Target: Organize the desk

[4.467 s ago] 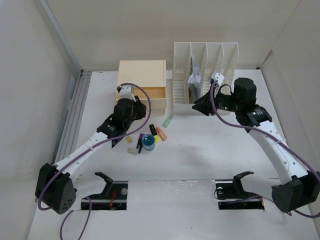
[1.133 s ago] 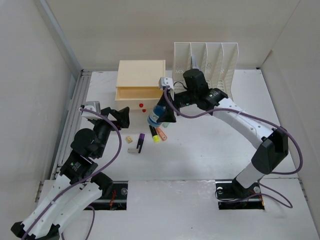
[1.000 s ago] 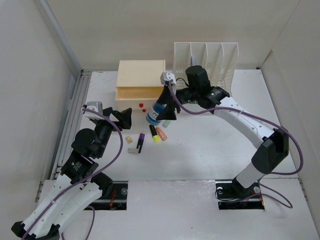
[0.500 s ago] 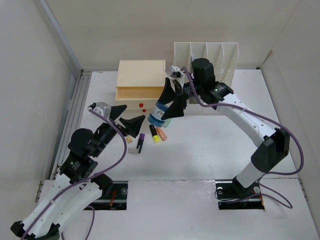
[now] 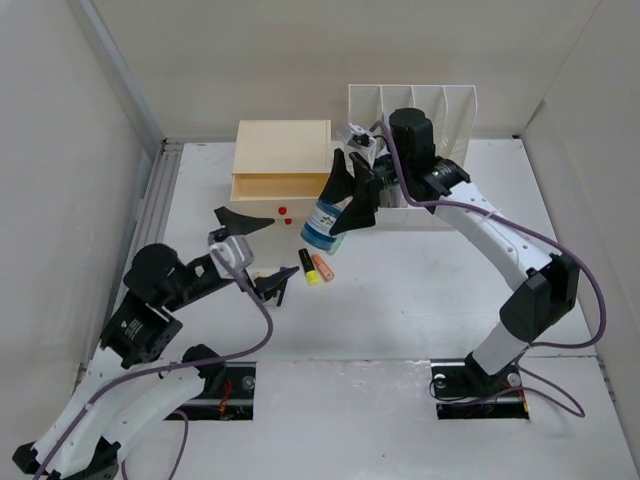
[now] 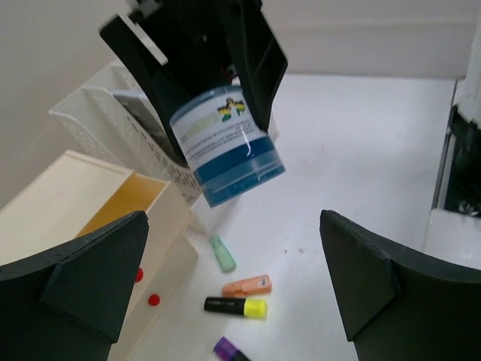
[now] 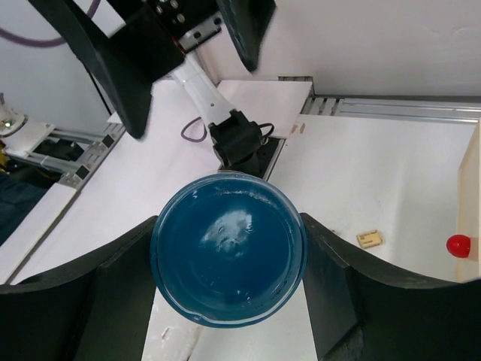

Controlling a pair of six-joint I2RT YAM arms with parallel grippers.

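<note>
The bench was seen as a wide white top enclosed by pale walls, with a grooved metal rail run along its left edge. A cream drawer box was set at the far edge, its drawer pulled partly out and two red knobs shown on the front. A white file rack was placed just beside it, to the right.

The right claw was clamped on a blue jar, which was held tilted in the air, clear of the bench, in front of the drawer box and the rack. In the right wrist view the jar's round blue end was gripped on both sides by the black fingers.

The left claw was spread wide apart with nothing between its fingers, raised above the bench left of its middle. Near the middle of the bench a yellow-capped marker, an orange marker, a green marker and a purple marker were laid close together.
</note>
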